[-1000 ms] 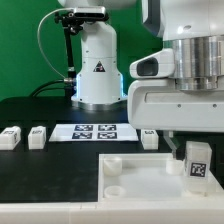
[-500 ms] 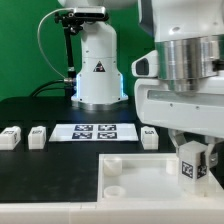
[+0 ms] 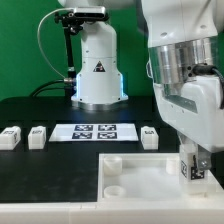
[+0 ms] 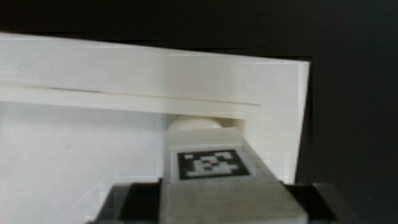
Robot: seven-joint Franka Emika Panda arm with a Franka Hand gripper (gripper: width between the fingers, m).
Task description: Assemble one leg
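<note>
- Gripper (image 4: 214, 195) fingers clamped on one leg (image 4: 212, 157), near panel (image 3: 140, 172) corner by exterior view's right edge.
- Three more legs (image 3: 37, 136) loose beside marker board (image 3: 96, 131).

The exterior view looks level and low across the black table (image 3: 40, 170), facing the white robot base (image 3: 97, 70) at the far side, with the large flat white rimmed panel (image 3: 135, 175) nearest the lens. The wrist view looks down along the two-finger gripper (image 4: 214, 195) at very close range. Both views share that panel (image 4: 125, 110) and the small white square-sectioned tagged leg (image 4: 214, 158), seen on the exterior view's right (image 3: 195, 167).
</note>
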